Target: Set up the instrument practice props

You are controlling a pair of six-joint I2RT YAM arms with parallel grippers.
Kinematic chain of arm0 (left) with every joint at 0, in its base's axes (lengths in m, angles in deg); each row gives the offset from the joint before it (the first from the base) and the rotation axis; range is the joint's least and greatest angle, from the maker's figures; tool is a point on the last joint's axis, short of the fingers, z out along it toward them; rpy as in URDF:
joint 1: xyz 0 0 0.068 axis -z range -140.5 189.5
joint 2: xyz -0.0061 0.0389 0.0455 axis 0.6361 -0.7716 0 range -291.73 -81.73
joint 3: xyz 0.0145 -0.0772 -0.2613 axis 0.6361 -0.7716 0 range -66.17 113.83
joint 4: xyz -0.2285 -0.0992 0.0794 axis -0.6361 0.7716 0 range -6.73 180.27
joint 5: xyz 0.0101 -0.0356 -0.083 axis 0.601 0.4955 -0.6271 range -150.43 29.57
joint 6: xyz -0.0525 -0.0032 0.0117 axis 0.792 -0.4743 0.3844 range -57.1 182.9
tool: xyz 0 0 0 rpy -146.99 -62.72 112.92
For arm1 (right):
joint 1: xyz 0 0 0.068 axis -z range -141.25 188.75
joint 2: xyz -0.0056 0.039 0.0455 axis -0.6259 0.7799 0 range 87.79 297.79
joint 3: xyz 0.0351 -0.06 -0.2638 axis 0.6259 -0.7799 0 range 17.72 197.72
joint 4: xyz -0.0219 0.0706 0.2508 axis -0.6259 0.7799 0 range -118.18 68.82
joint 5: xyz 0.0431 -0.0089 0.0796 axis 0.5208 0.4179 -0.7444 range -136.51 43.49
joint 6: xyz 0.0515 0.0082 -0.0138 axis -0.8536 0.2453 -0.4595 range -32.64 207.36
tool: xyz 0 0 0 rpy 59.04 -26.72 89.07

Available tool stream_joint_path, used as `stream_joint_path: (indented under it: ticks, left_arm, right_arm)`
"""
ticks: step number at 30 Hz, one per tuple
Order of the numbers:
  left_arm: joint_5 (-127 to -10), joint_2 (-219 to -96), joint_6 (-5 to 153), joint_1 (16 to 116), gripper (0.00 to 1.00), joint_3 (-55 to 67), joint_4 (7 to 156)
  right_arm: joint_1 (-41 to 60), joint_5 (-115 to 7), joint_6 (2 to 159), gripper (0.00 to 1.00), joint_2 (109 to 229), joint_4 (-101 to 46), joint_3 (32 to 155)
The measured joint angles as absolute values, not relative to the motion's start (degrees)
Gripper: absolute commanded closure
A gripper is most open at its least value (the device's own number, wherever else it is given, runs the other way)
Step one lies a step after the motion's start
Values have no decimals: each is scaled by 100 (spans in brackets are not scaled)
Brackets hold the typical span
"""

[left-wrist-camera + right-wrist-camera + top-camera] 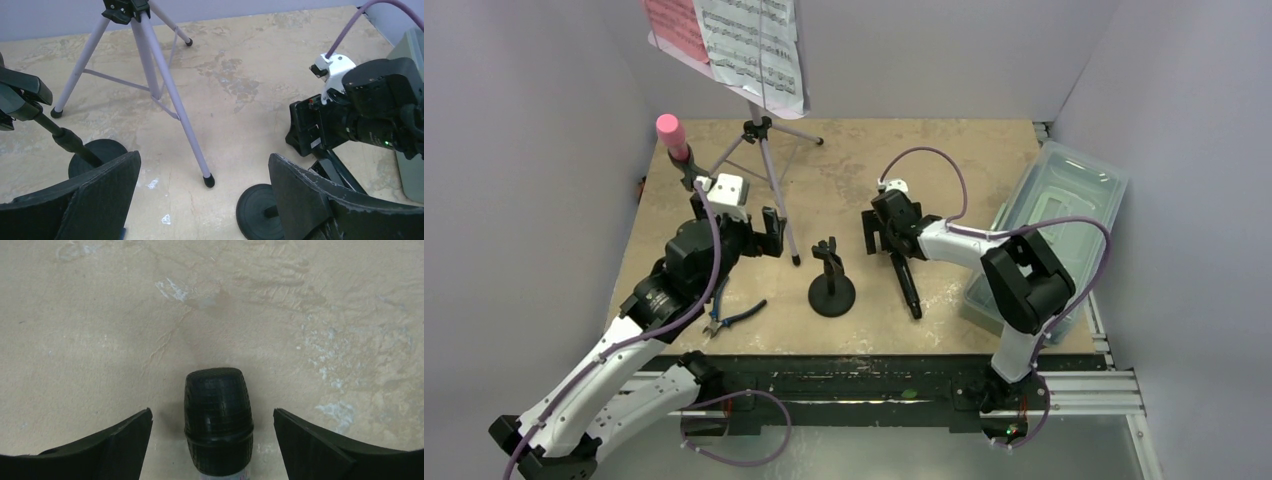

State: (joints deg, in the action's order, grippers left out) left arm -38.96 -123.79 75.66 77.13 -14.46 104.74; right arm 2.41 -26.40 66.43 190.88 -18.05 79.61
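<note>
I see my right fingers [120, 445] spread wide around, not touching, the black microphone [218, 405] lying mid-bench, probably ready for lifting into the empty black pole [831, 280] beside it; my left fingers [95, 195] gape empty by the pink microphone [670, 135], mounted near the left edge.

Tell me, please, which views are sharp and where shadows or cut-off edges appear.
Top view: even light, faint shadows, sheets cut by the upper edge. Left wrist view: tripod sharp, no glare. Right wrist view: microphone in focus, soft shadow beside it.
</note>
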Motion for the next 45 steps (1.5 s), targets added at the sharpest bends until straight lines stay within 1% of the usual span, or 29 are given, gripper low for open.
stream_joint_path:
  ticks: [5,8,12,13,16,18,22,25,27,30,33,34,36,38,39,41,42,43,45]
  left_arm:
    - [-3754,-12224,7419,7713,0,-1829,10059]
    - [-3675,-11901,7360,7713,0,-2111,9871]
    - [-3551,-11599,7229,7713,0,-2297,9711]
    - [-3522,-11577,7212,7713,0,-2297,9681]
    - [-3479,-11582,7157,7706,0,-2297,9600]
    - [-3487,-11608,7124,7691,0,-2297,9587]
    - [-3570,-11678,7124,7636,0,-2301,9567]
    - [-3634,-11715,7124,7625,0,-2349,9530]
    - [-3682,-11754,7124,7625,0,-2371,9523]
    - [-3769,-11835,7124,7614,0,-2380,9504]
    - [-3835,-11909,7124,7588,0,-2380,9491]
    - [-3852,-11942,7124,7588,0,-2380,9491]
    - [-3896,-11999,7122,7588,0,-2382,9491]
    - [-3951,-12056,7122,7588,0,-2382,9488]
    - [-3986,-12080,7120,7588,0,-2382,9488]
    - [-4119,-12137,7085,7588,0,-2384,9484]
    - [-4189,-12154,7078,7588,0,-2389,9475]
    - [-4285,-12172,7072,7588,0,-2391,9473]
    - [-4567,-12185,7046,7586,0,-2413,9419]
  right_arm:
    - [232,-3144,6929,4,18474,-2452,7085]
    - [81,-3527,7152,3,17707,-3051,6344]
    - [-467,-4156,7356,3,16516,-4467,5192]
    - [-601,-4323,7384,2,16308,-4878,4929]
    - [-856,-4720,7454,1,16048,-6181,4206]
    - [-977,-4932,7509,1,16168,-7142,3760]
    - [-1326,-4862,7548,3,16787,-8594,3443]
    - [-1742,-4290,7546,6,17372,-9719,3430]
    - [-2019,-3807,7561,11,17766,-10397,3458]
    - [-2262,-3359,7677,13,18330,-10965,3609]
    - [-2347,-3057,7773,15,18765,-11171,3786]
    - [-2351,-2972,7790,16,18870,-11208,3850]
    - [-2351,-2819,7812,23,18992,-11236,3998]
    - [-2349,-2738,7863,47,19012,-11273,4175]
    - [-2349,-2705,7924,57,19010,-11310,4280]
    - [-2349,-2718,8057,70,18996,-11350,4460]
    - [-2347,-2771,8118,79,18970,-11363,4494]
    - [-2330,-2900,8210,87,18918,-11361,4505]
    - [-2196,-3394,8287,100,18747,-11188,4499]
